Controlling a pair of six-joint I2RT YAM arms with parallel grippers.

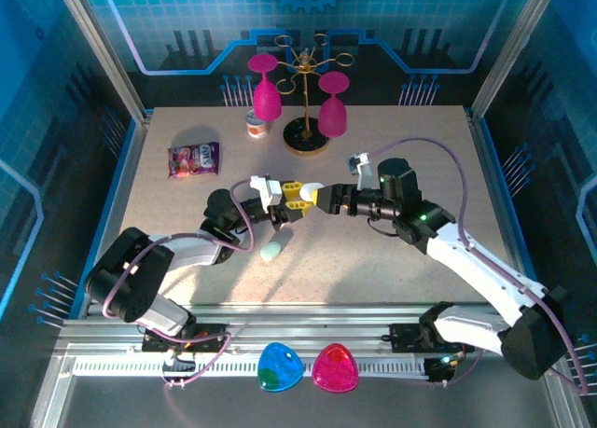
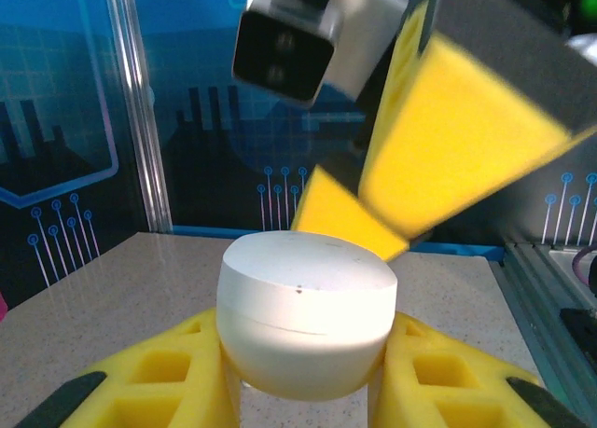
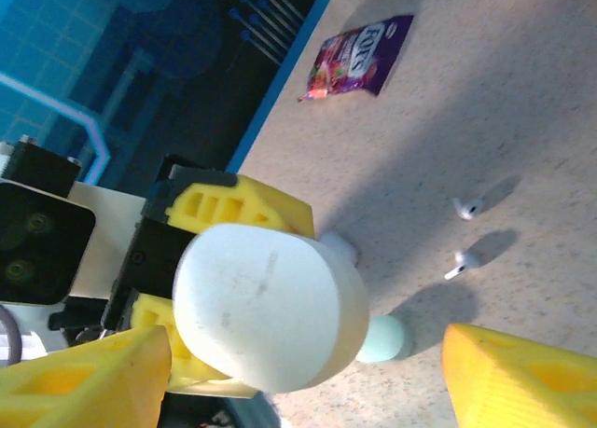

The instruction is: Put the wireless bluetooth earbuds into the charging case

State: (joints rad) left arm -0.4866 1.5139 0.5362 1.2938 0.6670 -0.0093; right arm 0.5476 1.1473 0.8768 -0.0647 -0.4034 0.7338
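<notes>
Left gripper [image 1: 297, 193]: I saw it closed on the white charging case [image 2: 303, 307], one yellow finger [image 2: 149, 381] pressed to each side, the load held up off the table [image 1: 401, 148].

Charging case: it sat between the left fingers, its rounded end pointing toward the right gripper. A thin seam ran around the body and the lid looked closed.

Right gripper [image 3: 298, 391]: I had it spread wide and gripping nothing. It faced the left gripper nose to nose, with the case in the gap between its two yellow fingers [image 3: 522, 381]. From the left wrist camera one of its fingers hung just above the far rim of the case, and I could not tell whether it touched.

Earbuds [image 3: 466, 207]: two small white buds lay on the table below and beyond the right gripper, near each other but apart, and away from both grippers.

Mint case [image 1: 271, 252]: it rested on the table beneath the left gripper, close to the buds.

Candy packet [image 1: 193, 158]: it lay flat on the table, well off to the outer side of the left gripper.
</notes>
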